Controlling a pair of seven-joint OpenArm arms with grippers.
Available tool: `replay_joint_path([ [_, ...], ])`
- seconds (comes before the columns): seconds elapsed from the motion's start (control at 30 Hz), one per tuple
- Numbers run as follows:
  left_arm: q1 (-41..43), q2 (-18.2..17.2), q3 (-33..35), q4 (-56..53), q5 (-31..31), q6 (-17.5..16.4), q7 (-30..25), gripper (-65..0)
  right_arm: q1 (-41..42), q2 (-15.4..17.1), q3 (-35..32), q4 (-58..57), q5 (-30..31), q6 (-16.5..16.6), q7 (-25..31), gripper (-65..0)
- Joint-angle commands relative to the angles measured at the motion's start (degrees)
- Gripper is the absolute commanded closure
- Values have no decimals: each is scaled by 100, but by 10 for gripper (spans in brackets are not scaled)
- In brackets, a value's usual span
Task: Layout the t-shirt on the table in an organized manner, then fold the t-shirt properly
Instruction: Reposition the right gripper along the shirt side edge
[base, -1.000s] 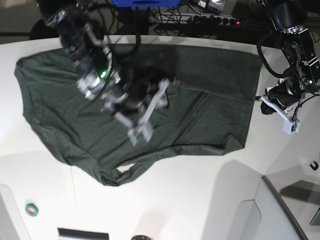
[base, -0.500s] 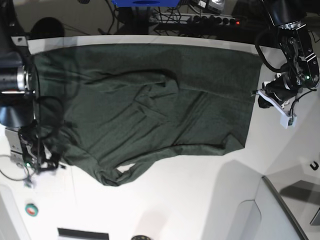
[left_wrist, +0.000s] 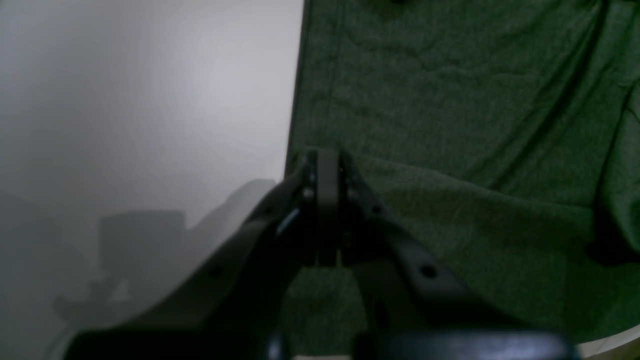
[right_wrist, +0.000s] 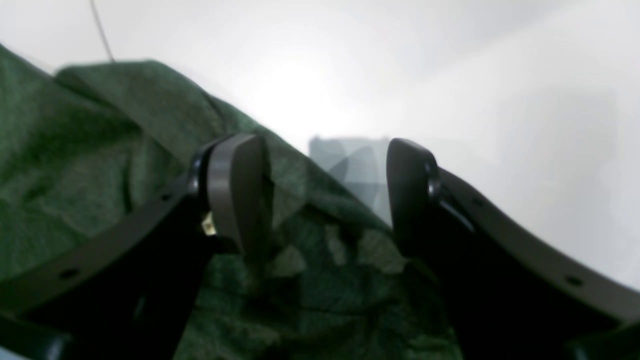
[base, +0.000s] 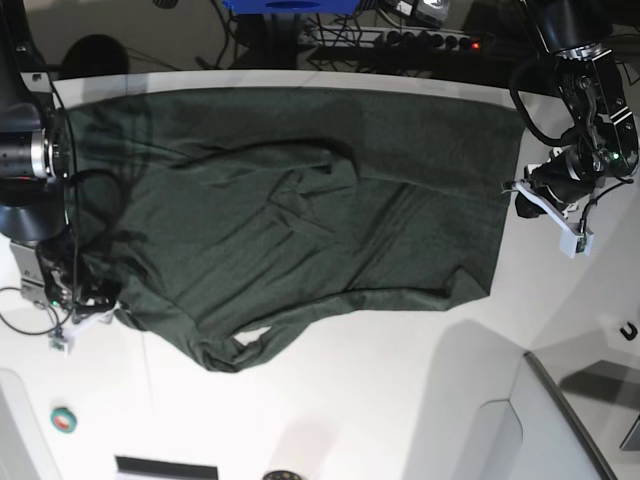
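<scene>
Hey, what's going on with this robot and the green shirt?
A two-armed robot is laying out a dark green t-shirt on a white table. The left end effector is shut at one side edge; the right end effector is open over the opposite edge. The shirt lies spread but wrinkled, not yet folded.

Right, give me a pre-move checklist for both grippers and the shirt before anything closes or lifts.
1. Right gripper open, jaws apart: ok.
2. T-shirt fabric lying between the right jaws at the shirt's edge: ok, though not yet pinched.
3. Left gripper shut at the opposite straight edge: ok; whether it holds cloth: cannot tell.
4. Shirt spread flat: not ok, a ridge of folds crosses the middle and the near corner is bunched.
5. Shirt fully on the table: cannot tell; the far edge lies along the rim.
</scene>
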Motion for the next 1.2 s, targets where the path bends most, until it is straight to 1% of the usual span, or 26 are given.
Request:
replay_joint_path([
  [0.0, -52, -95, -41, 73, -50, -10, -88, 0, 181, 49, 21, 83, 16, 78, 93, -365],
  [0.13, -52, -95, -41, 73, -50, -10, -88, 0, 172, 22, 21, 100, 16, 96, 93, -363],
  [0.27, -52, -95, -41, 73, -41, -10, -88, 0, 84, -4, 21, 584, 16, 96, 32, -363],
  [0.33, -52, -95, -41, 73, -41, -10, -88, 0, 58, -31, 21, 733, 16, 96, -109, -363],
  [0.53, -52, -95, -41, 73, -41, -10, -88, 0, 49, -118, 21, 584, 16, 96, -100, -363],
  [0.67, -61, -95, -41, 73, -41, -10, -88, 0, 49, -118, 21, 364, 16, 96, 172, -363],
  [0.8, -61, -95, -41, 73, -41, -10, -88, 0, 49, -110, 21, 338, 16, 96, 181, -360],
  [0.83, -52, -95, -41, 73, -41, -10, -88, 0, 49, -110, 21, 338, 16, 96, 181, -345],
  [0.87, -52, -95, -41, 73, -41, -10, -88, 0, 40, -110, 21, 338, 16, 96, 181, -299],
  [0.97, -52, -104, -41, 73, -41, -10, -88, 0, -48, -118, 21, 311, 16, 96, 181, -65],
  [1.0, -52, -104, -41, 73, -41, -10, -88, 0, -65, -118, 21, 311, 16, 96, 181, -8],
  [1.03, -52, -112, -41, 64, -41, -10, -88, 0, -65, -127, 21, 311, 16, 96, 172, 0],
  [1.1, -52, -112, -41, 64, -41, -10, -88, 0, -145, -127, 21, 320, 16, 96, 146, -11],
  [1.17, -52, -112, -41, 64, -41, -10, -88, 0, -153, -118, 56, 364, 16, 96, 93, -5],
])
